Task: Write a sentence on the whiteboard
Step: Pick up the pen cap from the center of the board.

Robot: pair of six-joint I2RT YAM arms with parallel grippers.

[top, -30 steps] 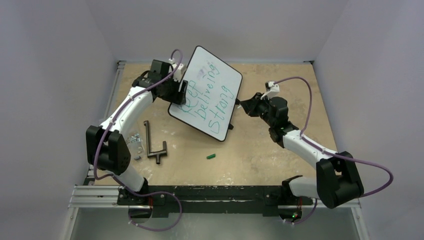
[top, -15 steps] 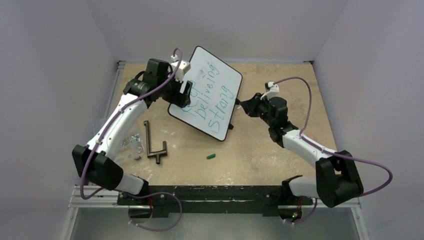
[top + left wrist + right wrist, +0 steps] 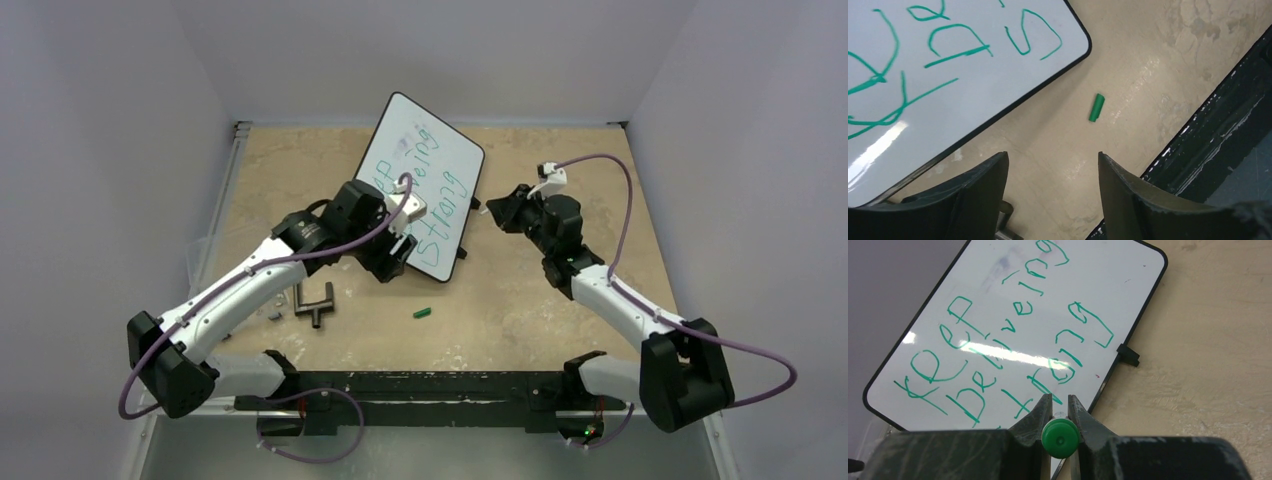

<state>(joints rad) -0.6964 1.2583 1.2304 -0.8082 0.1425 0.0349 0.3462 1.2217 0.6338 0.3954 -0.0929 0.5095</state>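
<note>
Beige tabletop (image 3: 560, 330) below, left arm (image 3: 250, 285) reaches across the whiteboard (image 3: 440, 150), left pincer (image 3: 1053, 162) apart (right pincer (image 3: 1059, 397) clamps a green marker (image 3: 1060, 438)).

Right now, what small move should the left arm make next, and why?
Probably lower the open left gripper toward the green cap. The sentence looks complete, the right gripper holds the marker, and the cap lies loose on the table just ahead of that left gripper, so recapping seems next.
</note>
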